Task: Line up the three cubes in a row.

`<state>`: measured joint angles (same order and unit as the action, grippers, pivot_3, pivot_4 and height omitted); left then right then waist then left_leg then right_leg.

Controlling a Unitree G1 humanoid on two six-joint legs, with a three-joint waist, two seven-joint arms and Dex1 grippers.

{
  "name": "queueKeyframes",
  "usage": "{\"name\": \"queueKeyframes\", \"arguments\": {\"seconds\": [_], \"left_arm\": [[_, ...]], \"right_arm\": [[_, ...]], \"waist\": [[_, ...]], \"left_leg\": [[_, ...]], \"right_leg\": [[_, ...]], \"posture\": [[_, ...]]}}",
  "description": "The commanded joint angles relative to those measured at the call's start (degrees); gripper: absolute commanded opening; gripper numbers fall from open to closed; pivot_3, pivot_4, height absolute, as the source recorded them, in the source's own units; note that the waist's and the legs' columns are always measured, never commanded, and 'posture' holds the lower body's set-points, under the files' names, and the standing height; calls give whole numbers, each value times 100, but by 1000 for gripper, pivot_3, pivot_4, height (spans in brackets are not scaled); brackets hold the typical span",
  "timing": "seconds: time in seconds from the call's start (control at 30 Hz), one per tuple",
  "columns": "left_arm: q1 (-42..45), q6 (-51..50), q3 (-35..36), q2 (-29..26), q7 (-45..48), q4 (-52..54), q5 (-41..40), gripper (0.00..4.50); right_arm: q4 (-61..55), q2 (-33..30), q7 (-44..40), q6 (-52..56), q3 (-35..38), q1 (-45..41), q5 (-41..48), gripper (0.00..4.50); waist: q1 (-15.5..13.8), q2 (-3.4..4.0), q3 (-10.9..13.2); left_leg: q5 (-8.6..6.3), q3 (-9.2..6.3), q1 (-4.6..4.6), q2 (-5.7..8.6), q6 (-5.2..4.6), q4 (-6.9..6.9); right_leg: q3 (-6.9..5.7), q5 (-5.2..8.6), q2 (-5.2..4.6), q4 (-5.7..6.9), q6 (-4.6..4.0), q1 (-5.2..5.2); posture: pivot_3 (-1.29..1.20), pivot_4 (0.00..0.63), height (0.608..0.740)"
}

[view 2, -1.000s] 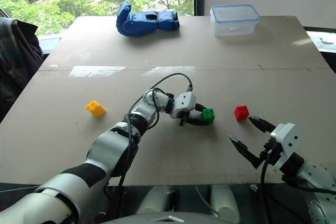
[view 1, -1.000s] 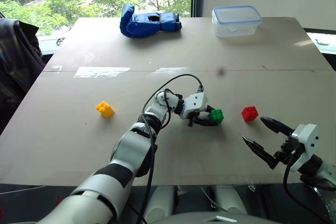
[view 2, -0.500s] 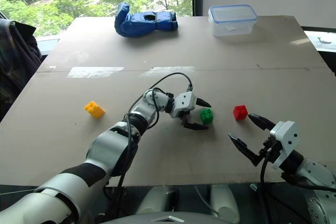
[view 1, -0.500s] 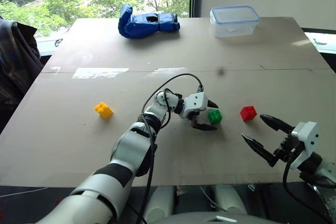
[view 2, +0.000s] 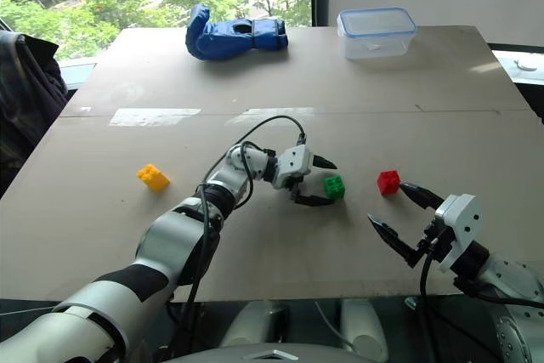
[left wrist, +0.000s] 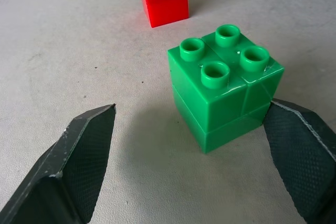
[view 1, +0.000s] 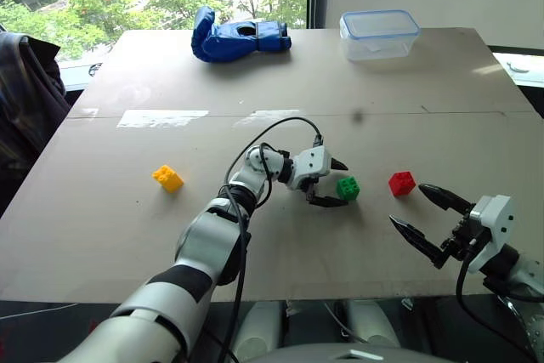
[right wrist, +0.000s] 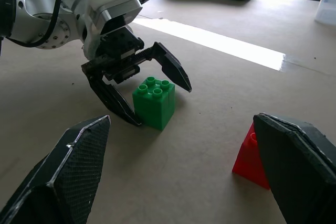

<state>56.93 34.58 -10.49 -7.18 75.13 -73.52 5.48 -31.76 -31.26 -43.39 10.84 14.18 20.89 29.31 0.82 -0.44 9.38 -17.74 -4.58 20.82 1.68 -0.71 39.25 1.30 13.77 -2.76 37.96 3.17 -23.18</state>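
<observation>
My left gripper [view 1: 337, 183] is standing wide open around the green cube [view 1: 348, 188], gripping nothing; the cube is sitting upright on the table [view 1: 127, 235] between my fingers. In my left wrist view one fingertip [left wrist: 294, 145] is looking as if it is just touching the cube's lower corner, though I cannot be sure of contact, while the other finger is standing well apart from it.

The red cube [view 1: 402, 183] is resting just to the right of the green one, with a gap between them. The yellow cube [view 1: 168, 178] is lying well apart on the left side of the table.

My right gripper [view 1: 425, 223] is hovering near the red cube with its fingers spread wide and empty.
</observation>
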Motion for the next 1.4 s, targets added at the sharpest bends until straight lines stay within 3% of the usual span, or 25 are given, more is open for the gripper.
{"name": "queueKeyframes", "arguments": {"seconds": [0.03, 0.67, 1.0, 1.17, 1.4], "left_arm": [[-101, 17, 3, -55, -27, -11, 96, 4417], [-170, -28, 92, -180, -81, -5, 108, 4417], [-537, 173, 220, -360, 958, 548, -335, 4417], [-1147, 20, 437, -739, 1072, 1434, -801, 4417], [-2909, -2005, 906, -1019, -105, 5075, -1866, 4417]], "right_arm": [[-80, -29, -39, -114, 41, -18, -1, 4500], [-61, -64, -106, -99, 25, -46, -9, 4500], [-67, -107, -177, -85, 50, -12, -28, 4500], [-37, -134, -233, -68, -6, -98, -18, 4500], [-90, -294, -337, 110, -78, -499, 154, 4500]], "waist": [[0, 0, 0], [7, 0, -1], [13, 1, -1], [66, 3, -2], [57, 5, -2]], "left_leg": [[0, 0, 0, 0, 0, 0], [0, 0, -7, 0, 0, 0], [0, 0, -7, -1, 0, 0], [0, 1, -10, -6, 0, -2], [0, -3, -6, -30, 0, -1]], "right_leg": [[0, 0, 0, 0, 0, 0], [0, 0, 0, 1, 0, 5], [0, 0, 0, 0, 0, 5], [3, 0, 3, 1, -1, 5], [4, 0, -2, -2, -1, 4]], "posture": [[0, 150, 740], [0, 150, 740], [0, 150, 740], [0, 150, 740], [0, 150, 740]]}}
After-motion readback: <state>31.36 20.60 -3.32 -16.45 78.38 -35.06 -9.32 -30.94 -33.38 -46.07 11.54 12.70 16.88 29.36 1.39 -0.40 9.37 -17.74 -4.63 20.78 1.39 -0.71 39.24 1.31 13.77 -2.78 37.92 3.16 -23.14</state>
